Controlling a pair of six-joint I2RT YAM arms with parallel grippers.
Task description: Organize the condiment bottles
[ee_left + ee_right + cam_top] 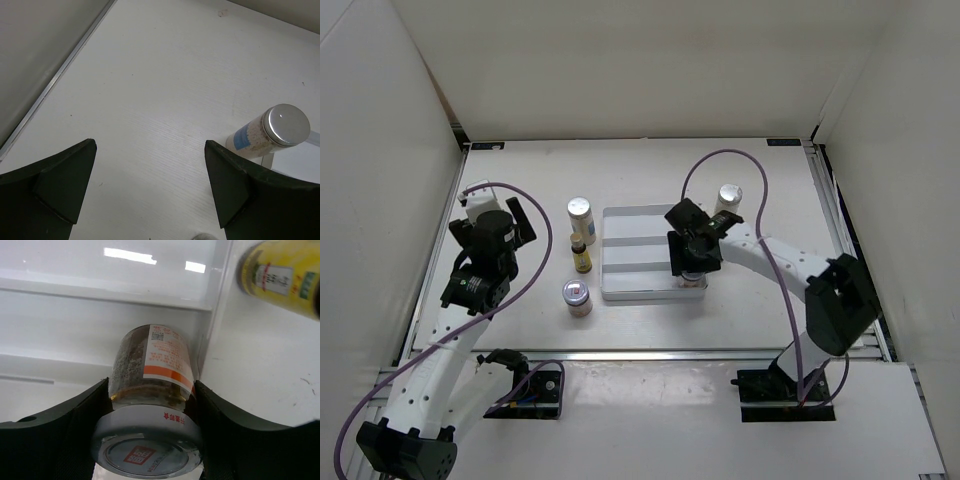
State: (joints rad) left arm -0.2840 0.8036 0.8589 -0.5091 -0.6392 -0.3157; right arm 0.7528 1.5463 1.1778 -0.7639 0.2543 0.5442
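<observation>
Gripping short jar [152, 365] at tray's [100, 305] right edge: right gripper [150, 395].

Just off the left side of the tray [650, 222], a white bottle [581, 214], a yellow bottle [582, 257] and a short jar [578, 298] are standing in a row, far to near, leaving only narrow gaps between them. The tray's far and middle sections are lying bare and open from above. At the right end of its near section the right gripper [692, 262] is clamping a second short jar [150, 370], its arm crossing above the tray's right edge. A second white bottle [728, 197] is standing beyond the tray's far right corner, and a second yellow bottle [280, 275] is crowding just outside the right wall. The table [650, 325] in front of the tray is lying open.
</observation>
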